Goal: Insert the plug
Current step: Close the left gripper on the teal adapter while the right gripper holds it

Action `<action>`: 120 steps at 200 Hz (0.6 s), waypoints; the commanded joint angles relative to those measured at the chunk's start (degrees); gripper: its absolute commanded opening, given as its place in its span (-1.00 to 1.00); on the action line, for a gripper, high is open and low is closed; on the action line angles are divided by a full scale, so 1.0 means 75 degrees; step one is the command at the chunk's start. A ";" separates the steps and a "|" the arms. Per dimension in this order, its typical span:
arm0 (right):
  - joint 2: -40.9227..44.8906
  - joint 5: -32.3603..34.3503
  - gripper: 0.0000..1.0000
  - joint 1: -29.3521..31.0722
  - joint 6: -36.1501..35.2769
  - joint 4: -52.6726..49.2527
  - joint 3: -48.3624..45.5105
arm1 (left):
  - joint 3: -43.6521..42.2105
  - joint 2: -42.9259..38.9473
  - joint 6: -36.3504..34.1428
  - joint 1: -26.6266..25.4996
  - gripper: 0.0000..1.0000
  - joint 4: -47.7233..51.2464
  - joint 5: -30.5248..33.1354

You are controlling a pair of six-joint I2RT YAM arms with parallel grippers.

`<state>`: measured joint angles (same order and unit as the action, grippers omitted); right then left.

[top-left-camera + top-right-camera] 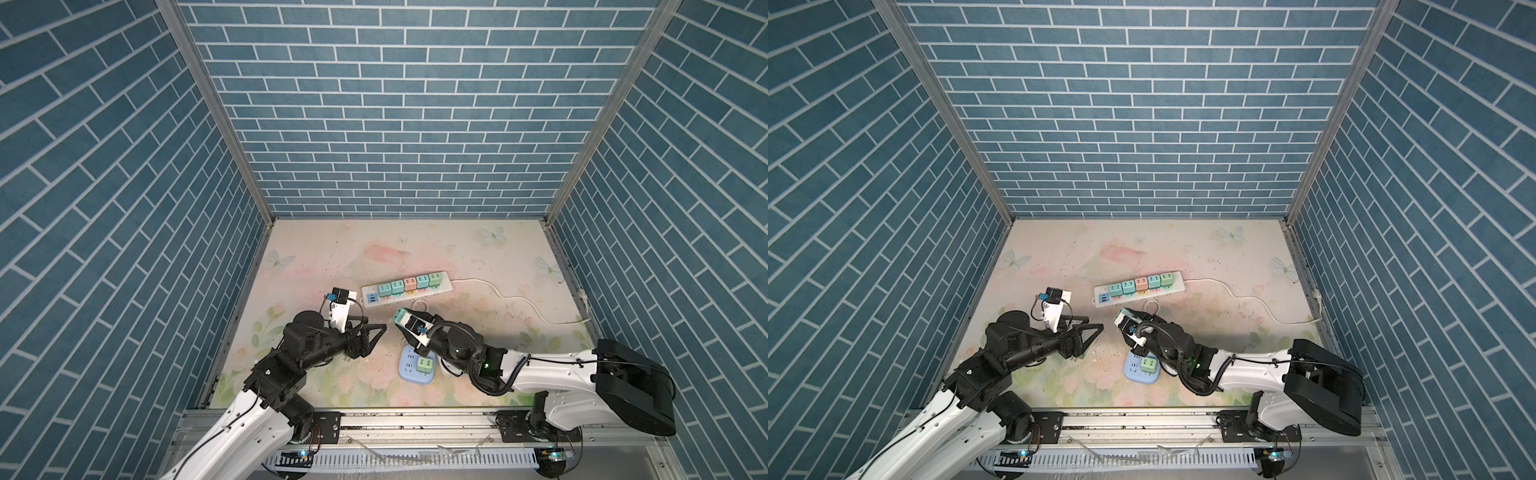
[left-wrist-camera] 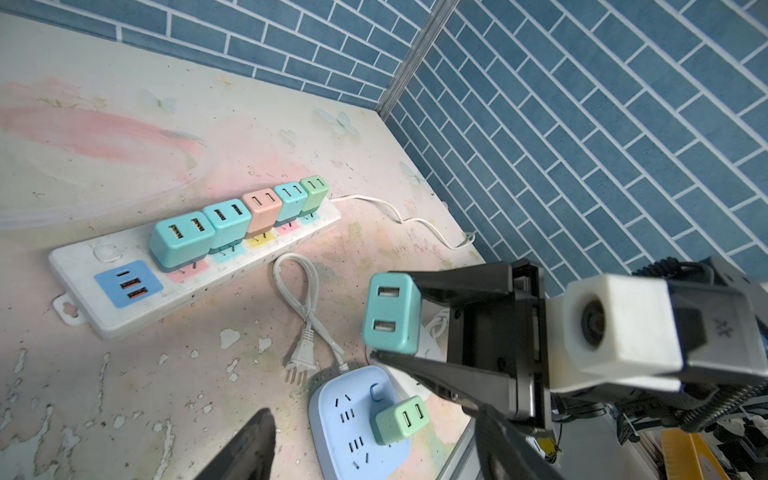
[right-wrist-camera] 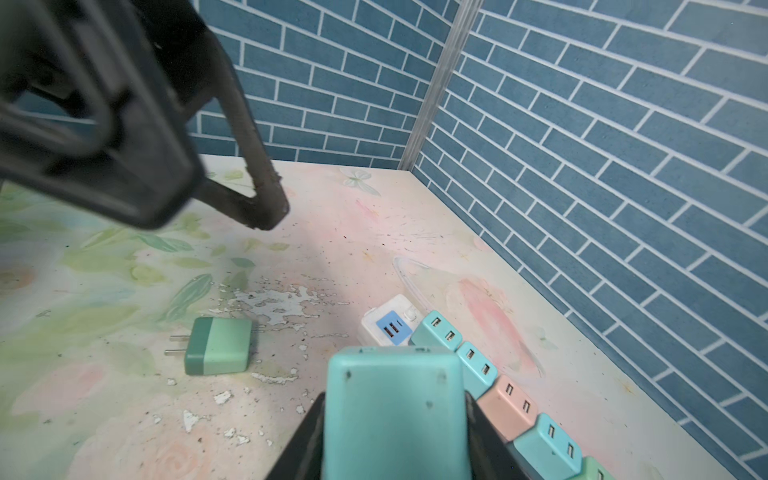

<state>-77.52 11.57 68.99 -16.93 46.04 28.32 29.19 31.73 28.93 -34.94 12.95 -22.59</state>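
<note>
My right gripper (image 1: 404, 319) (image 3: 394, 419) is shut on a teal plug (image 1: 399, 315) (image 2: 390, 307) (image 3: 395, 399) and holds it above the table, just in front of the white power strip (image 1: 369, 298) (image 2: 83, 266). The plug's prongs are hidden in every view. Several teal, pink and green plugs sit in a row along the strip. My left gripper (image 1: 375, 324) (image 2: 372, 415) hovers to the left of the held plug, open, with nothing between its fingers.
A blue socket block (image 1: 406, 372) (image 2: 340, 428) with a green plug (image 1: 424, 365) (image 2: 401, 422) in it lies below my right wrist. A loose green plug (image 3: 218, 351) lies flat on the table. A looped white cable (image 2: 303, 299) rests between strip and block.
</note>
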 commanded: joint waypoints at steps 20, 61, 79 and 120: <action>-0.0126 -0.0593 -0.85 0.0270 -0.0321 0.0706 0.0122 | 0.0280 0.0293 -0.0118 -0.0242 0.50 -0.0473 0.0053; -0.0174 -0.0685 -0.85 0.0486 -0.0461 0.0798 0.0254 | 0.0326 0.0592 -0.0266 -0.0663 0.46 -0.0522 0.0283; -0.0220 -0.0697 -0.85 0.0532 -0.0526 0.0844 0.0309 | 0.0344 0.0867 -0.0289 -0.0800 0.43 -0.0537 0.0318; -0.0224 -0.0788 -0.85 0.0533 -0.0579 0.0933 0.0347 | 0.0333 0.1006 -0.0308 -0.0944 0.34 -0.0593 0.0333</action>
<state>-79.02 6.96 72.71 -18.52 49.69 29.12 30.20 39.03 27.53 -41.36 10.28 -20.58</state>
